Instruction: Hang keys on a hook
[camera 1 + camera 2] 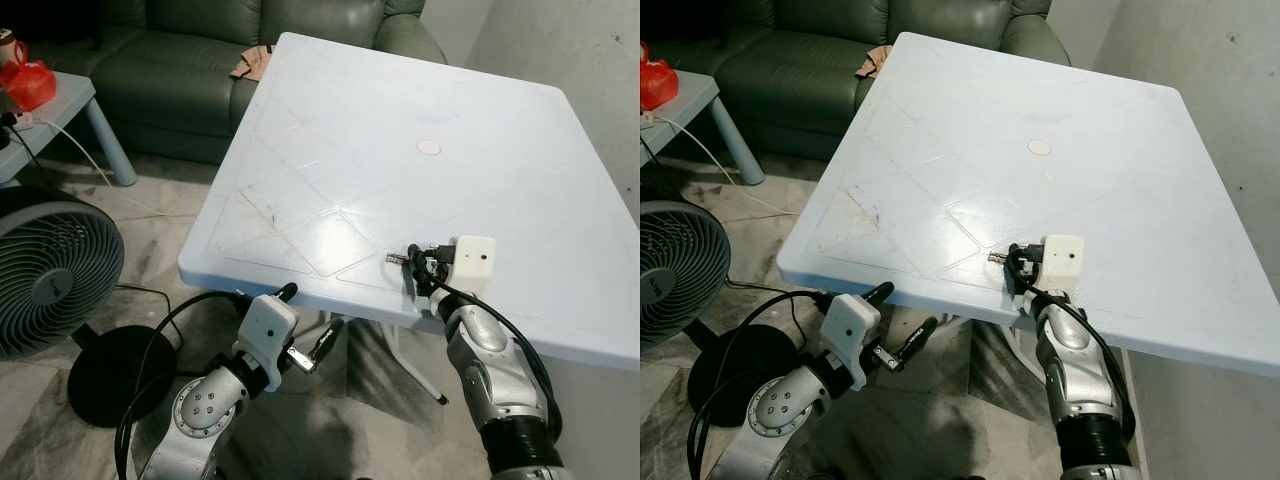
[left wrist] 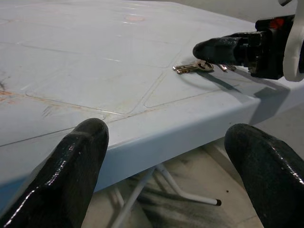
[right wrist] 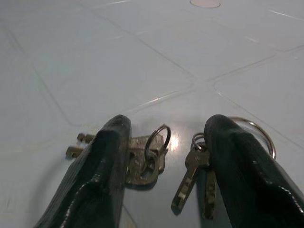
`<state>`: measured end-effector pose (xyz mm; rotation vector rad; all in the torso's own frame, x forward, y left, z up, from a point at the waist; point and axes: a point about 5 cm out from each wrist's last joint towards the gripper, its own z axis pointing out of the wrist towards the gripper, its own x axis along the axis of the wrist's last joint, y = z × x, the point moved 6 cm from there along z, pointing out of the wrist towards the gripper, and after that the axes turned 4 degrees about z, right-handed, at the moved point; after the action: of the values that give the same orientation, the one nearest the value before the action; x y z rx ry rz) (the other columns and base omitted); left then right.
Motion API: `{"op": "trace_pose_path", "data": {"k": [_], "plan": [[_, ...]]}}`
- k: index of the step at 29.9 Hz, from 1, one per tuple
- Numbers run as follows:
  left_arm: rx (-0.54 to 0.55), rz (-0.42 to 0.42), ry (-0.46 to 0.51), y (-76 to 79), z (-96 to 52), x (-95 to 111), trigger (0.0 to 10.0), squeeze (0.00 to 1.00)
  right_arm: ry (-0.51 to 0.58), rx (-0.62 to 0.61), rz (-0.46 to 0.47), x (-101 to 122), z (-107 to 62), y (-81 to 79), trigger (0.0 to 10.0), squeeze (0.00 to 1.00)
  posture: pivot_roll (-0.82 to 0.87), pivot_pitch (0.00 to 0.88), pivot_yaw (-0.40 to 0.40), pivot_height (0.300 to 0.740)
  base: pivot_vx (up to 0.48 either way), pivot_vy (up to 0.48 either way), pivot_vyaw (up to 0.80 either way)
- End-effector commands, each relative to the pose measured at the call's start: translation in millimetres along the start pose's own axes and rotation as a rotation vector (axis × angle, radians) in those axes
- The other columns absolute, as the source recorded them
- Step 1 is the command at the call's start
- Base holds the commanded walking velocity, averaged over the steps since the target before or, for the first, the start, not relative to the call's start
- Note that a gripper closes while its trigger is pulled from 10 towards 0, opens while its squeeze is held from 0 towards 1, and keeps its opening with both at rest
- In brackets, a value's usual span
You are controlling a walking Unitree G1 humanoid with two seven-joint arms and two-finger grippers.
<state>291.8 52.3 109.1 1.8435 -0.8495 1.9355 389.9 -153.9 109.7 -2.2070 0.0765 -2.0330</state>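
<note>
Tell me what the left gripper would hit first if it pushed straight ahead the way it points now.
Probably the near edge of the white table: the open left gripper sits just below the tabletop, aimed at its rim. Depth is unclear, so it might slide under.

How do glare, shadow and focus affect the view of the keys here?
Left eye view: a bright glare patch on the table beside the keys. Right wrist view: keys sharp, a small glint between them, the near fingers soft. Left wrist view: the right gripper shadows the table edge.

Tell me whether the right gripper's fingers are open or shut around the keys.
Open. The right gripper has its two black fingers spread on either side of the keys, which lie flat on the white table, not yet pinched.
</note>
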Motion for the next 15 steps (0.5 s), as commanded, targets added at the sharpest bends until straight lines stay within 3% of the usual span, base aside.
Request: {"op": "trace_pose_path", "data": {"k": [1,3,4,8,9,10,11,14,15], "plan": [[-0.011,-0.001,-0.004,3.3,1.3,-1.1,10.0,0.00,0.000,0.013,-0.017,1.7,-3.5,2.0,7.0,0.00,-0.02,0.187,-0.106,0.740,0.000,0.000,0.00],[-0.012,0.000,-0.002,3.5,1.8,-0.7,10.0,0.00,-0.007,0.023,-0.023,0.5,-4.8,1.6,5.8,0.00,-0.02,0.187,-0.106,0.740,0.000,0.000,0.00],[-0.012,0.000,-0.002,3.6,2.0,-0.5,10.0,0.00,-0.011,0.029,-0.027,-0.4,-5.4,1.2,4.5,0.00,-0.02,0.187,-0.106,0.740,0.000,0.000,0.00],[-0.012,0.001,-0.001,3.7,2.3,-0.2,10.0,0.00,-0.017,0.048,-0.038,-1.4,-6.5,-0.7,4.6,0.00,-0.02,0.187,-0.106,0.740,0.000,0.000,0.00],[-0.012,0.003,0.000,3.8,2.4,-0.1,10.0,0.00,-0.016,0.048,-0.038,-1.4,-7.2,-1.1,2.2,0.00,-0.02,0.187,-0.106,0.740,0.000,0.000,0.00],[-0.012,0.003,0.000,3.8,2.4,-0.1,10.0,0.00,-0.016,0.048,-0.038,-1.4,-7.2,-1.1,2.2,0.00,-0.02,0.187,-0.106,0.740,0.000,0.000,0.00],[-0.012,0.004,0.000,3.9,2.4,0.0,10.0,0.00,-0.013,0.041,-0.046,-1.0,-7.9,-0.8,0.0,0.00,-0.02,0.187,-0.106,0.740,0.000,0.000,0.00],[-0.010,0.005,0.000,3.9,2.7,-0.6,10.0,0.00,-0.027,0.039,-0.040,-3.9,-7.6,-0.8,0.1,0.00,-0.02,0.180,-0.109,0.740,0.000,0.000,0.00],[-0.010,0.004,0.000,4.0,2.6,-0.7,10.0,0.00,-0.028,0.038,-0.041,-4.0,-7.8,-0.6,1.3,0.00,-0.02,0.180,-0.109,0.740,0.000,0.000,0.00]]}}
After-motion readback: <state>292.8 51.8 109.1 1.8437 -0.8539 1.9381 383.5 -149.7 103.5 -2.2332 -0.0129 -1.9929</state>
